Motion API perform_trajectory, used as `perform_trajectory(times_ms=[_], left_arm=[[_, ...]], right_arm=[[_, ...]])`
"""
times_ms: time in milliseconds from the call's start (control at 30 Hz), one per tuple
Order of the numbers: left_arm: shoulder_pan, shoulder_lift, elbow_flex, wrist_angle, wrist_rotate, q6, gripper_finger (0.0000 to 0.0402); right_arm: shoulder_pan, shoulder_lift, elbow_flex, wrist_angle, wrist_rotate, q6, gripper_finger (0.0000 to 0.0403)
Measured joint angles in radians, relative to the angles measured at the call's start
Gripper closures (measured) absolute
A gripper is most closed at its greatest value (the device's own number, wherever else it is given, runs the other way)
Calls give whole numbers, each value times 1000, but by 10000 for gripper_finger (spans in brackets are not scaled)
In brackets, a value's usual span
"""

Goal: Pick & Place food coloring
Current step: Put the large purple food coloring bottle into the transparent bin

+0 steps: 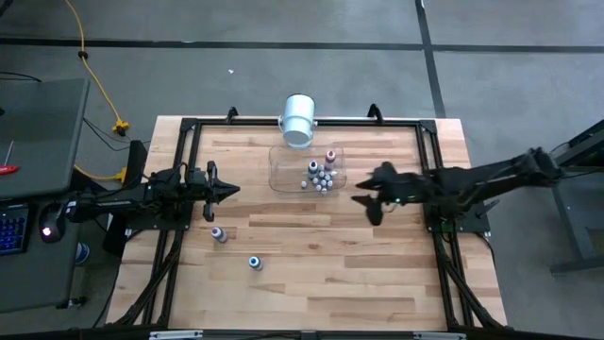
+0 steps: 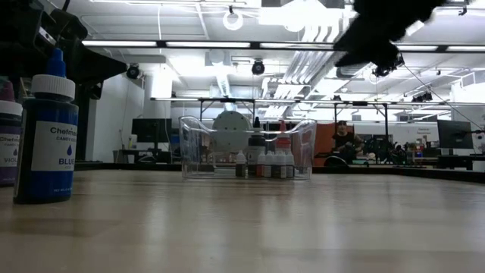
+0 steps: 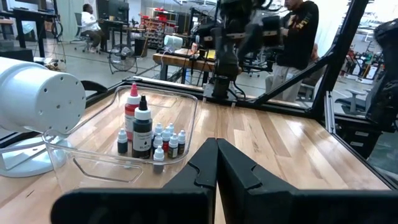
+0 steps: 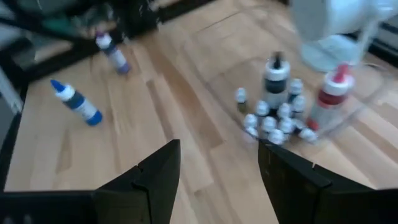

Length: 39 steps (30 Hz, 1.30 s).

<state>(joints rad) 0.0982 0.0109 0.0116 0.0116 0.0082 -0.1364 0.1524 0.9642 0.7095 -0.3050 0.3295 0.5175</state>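
1. A cluster of tiny whitish food colouring bottles (image 1: 319,178), with a taller red-capped one and a dark one among them, stands inside the clear plastic tub (image 1: 283,175) toward twelve o'clock on the wooden worktop (image 1: 311,274).
2. A blue-capped bottle (image 1: 255,263) and a purple bottle (image 1: 219,234) sit outside the tub, toward seven o'clock of it (apart from each other).
3. A white cylinder (image 1: 298,120) sits at the tub's twelve o'clock.
4. The left tool (image 1: 226,189), clenched empty, hovers at the tub's nine o'clock.
5. The right tool (image 1: 363,200), released and empty, hangs at the tub's four o'clock.
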Motion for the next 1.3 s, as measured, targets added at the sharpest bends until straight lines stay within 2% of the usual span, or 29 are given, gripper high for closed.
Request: perform_trajectory(times_ms=[133,233,367,533,900,1033,1133,1300], left_arm=[[0,0,0,0,0,0,401],[0,0,0,0,0,0,401],[0,0,0,0,0,0,401],[0,0,0,0,0,0,401],[0,0,0,0,0,0,401],[0,0,0,0,0,0,401],[0,0,0,0,0,0,401],[0,0,0,0,0,0,401]], right_arm=[[3,-234,-179,97,-1,25,198],[16,-381,-266,98,-14,32,198],[24,-561,-347,99,28,-28,198],[24,-710,-403,99,100,-140,199],[24,-900,-523,105,141,-189,250],[24,-955,-572,157,142,-250,267],[24,-956,-595,233,110,-324,285],[22,-946,-595,309,-19,-424,336]])
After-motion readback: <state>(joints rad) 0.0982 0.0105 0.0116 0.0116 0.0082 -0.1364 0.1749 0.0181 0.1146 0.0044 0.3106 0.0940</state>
